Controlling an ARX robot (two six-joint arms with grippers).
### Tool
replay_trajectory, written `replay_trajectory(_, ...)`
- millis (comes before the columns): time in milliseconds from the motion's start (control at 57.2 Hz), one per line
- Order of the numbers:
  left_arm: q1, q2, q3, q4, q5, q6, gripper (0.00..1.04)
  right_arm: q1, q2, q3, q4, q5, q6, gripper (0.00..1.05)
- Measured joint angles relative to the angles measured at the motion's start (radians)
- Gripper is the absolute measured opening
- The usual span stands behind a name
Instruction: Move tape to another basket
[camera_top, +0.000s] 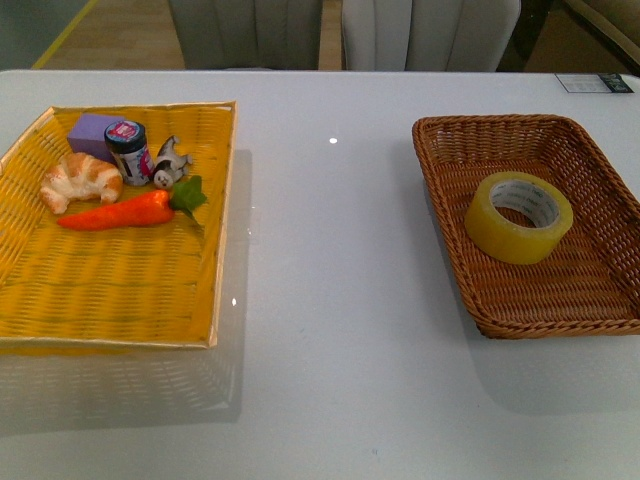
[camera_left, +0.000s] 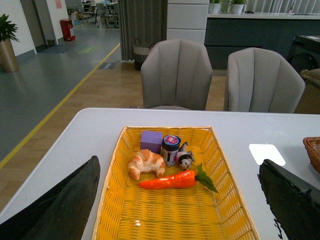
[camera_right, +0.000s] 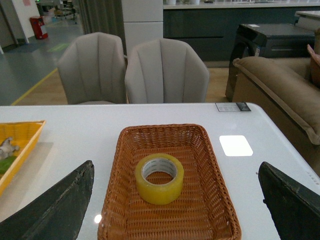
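The yellowish tape (camera_top: 518, 217) with a white core lies flat in the brown wicker basket (camera_top: 458, 258) on the table's right; both also show in the right wrist view, the tape (camera_right: 159, 178) in the basket (camera_right: 116, 200). My right gripper (camera_right: 177, 212) is open and empty, held back from the basket with its dark fingers (camera_right: 57, 210) wide apart. My left gripper (camera_left: 180, 212) is open and empty, held back from the yellow tray (camera_left: 165, 222). Neither arm shows in the front view.
The yellow flat tray (camera_top: 110, 300) at the left holds a croissant (camera_top: 80, 180), a carrot (camera_top: 125, 211), a purple block (camera_top: 92, 135), a small jar (camera_top: 129, 150) and a small toy figure (camera_top: 170, 165). Two grey chairs (camera_left: 177, 75) stand beyond the table's far edge.
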Motion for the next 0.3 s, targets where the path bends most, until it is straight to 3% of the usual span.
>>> replay_trajectory(297,0.000,0.000,0.000,0.000,0.000,0.000,0.96,0.000,0.000,0.000,0.000,0.000,0.000,0.96)
